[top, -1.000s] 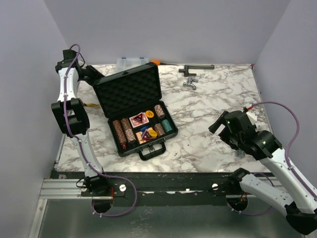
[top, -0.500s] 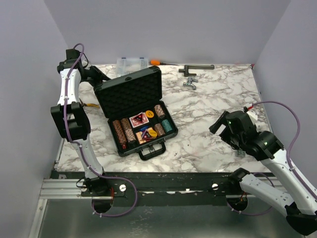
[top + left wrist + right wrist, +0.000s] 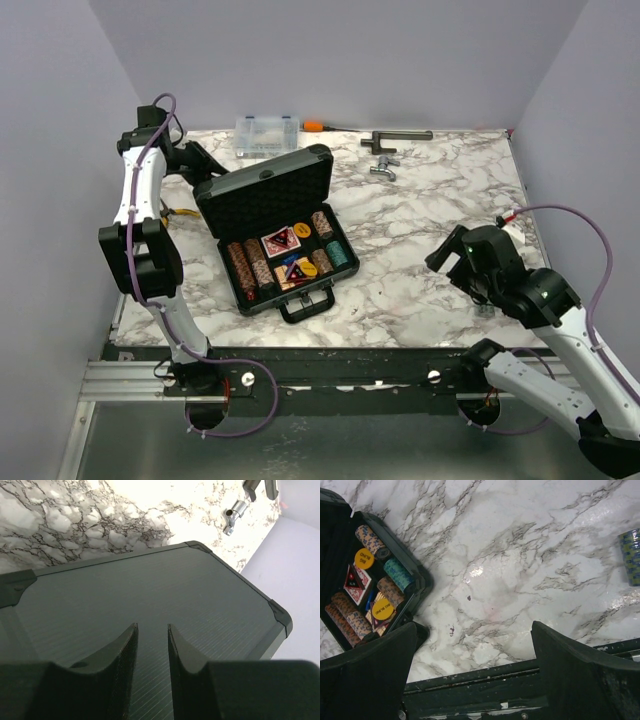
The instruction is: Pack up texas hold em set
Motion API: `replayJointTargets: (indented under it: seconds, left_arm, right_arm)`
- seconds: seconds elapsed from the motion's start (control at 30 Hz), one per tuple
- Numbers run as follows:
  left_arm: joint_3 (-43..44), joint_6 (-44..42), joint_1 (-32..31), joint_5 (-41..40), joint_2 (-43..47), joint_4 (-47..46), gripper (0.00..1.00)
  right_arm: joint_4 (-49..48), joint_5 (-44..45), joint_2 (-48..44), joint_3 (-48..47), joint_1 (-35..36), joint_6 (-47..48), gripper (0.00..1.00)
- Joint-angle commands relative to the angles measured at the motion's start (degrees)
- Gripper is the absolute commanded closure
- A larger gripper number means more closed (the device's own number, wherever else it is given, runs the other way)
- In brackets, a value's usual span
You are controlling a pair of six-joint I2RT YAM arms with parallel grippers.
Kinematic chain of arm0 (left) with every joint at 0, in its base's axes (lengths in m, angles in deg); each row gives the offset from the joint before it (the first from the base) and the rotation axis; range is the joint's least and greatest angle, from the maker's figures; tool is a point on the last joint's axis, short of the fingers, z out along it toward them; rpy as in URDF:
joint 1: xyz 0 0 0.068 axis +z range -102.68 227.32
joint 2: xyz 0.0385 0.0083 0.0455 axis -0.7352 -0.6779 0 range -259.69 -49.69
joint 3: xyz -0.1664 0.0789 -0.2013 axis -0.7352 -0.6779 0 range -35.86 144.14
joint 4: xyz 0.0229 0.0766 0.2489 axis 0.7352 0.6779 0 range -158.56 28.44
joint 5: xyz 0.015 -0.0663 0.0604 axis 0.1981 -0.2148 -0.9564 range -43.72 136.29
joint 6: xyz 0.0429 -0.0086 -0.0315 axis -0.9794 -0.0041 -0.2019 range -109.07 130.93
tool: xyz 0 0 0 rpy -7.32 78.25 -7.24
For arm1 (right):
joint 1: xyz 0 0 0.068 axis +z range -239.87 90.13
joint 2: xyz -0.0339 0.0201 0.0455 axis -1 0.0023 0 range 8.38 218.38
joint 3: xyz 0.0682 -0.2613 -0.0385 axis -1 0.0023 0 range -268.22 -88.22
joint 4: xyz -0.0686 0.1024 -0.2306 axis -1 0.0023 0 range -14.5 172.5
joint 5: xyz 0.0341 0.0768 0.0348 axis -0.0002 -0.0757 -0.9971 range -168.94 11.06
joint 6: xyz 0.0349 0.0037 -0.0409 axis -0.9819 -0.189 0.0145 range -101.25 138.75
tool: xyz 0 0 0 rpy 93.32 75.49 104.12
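The black briefcase (image 3: 290,262) lies open at the left-centre of the table, handle (image 3: 306,303) towards me. Its foam-lined lid (image 3: 265,192) stands up behind the tray. The tray holds brown chip stacks (image 3: 370,539), a teal stack (image 3: 397,573), yellow discs (image 3: 364,558) and a red triangle on cards (image 3: 354,582). My left gripper (image 3: 205,160) is behind the lid. In the left wrist view its fingers stand a narrow gap apart, empty, against the lid's ribbed back (image 3: 150,580). My right gripper (image 3: 474,630) is wide open and empty above the near right of the table, away from the case.
A clear organiser box (image 3: 267,133) and an orange-handled tool (image 3: 314,126) lie at the back edge. Metal tools (image 3: 385,165) lie at the back centre. Yellow-handled pliers (image 3: 180,212) lie left of the case. A small blue-yellow stack (image 3: 631,555) sits at the near right.
The lid has tipped forward towards the tray, and my left gripper has moved with it behind the lid. My right arm has barely moved.
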Motion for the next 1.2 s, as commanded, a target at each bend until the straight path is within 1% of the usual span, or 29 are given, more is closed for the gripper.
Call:
replayJointTargets:
  seconds: [0.0, 0.13, 0.27, 0.5, 0.67, 0.77, 0.93, 1.07, 1.17]
  left_arm:
    - [-3.1, -1.96, -0.52, -1.93, 4.89, 1.49, 0.7]
    - [-5.09, -1.45, -0.6, -1.44, 6.99, 1.49, 0.7]
    - [-5.3, -1.0, -0.61, -1.7, 8.89, 1.74, 0.7]
    - [-5.07, -1.51, -0.61, -7.18, 15.65, 2.43, 0.64]
    - [-5.72, -3.19, -0.83, -6.12, 17.04, 2.5, 0.65]
    - [-7.87, -4.07, -1.28, -6.17, 17.84, 2.68, 0.66]
    - [-14.74, -5.28, -3.06, -7.34, 21.57, 2.56, 0.7]
    - [-20.19, -5.74, -4.33, -8.67, 26.46, 2.62, 0.71]
    - [-21.48, -5.82, -4.4, -11.18, 30.57, 2.55, 0.71]
  right_arm:
    - [2.79, 0.67, -1.36, -2.0, 0.45, 0.56, 0.0]
    - [3.13, 0.72, -2.31, -1.68, 0.45, 0.49, 0.0]
    - [3.22, 0.57, -2.33, -1.87, 0.45, 0.4, 0.0]
    - [2.94, 0.74, -1.72, -2.39, 0.45, 0.02, 0.0]
    - [2.01, 0.04, -1.53, -1.47, 0.45, -0.21, 0.0]
    - [1.5, -0.33, -1.15, -1.4, 0.45, -0.34, 0.0]
    - [1.64, 0.05, -0.35, -2.07, 0.45, 0.05, 0.0]
    - [1.88, 0.08, -0.59, -2.04, 0.45, 0.13, 0.0]
    - [2.07, -0.29, -0.87, -1.73, 0.42, -0.05, 0.0]
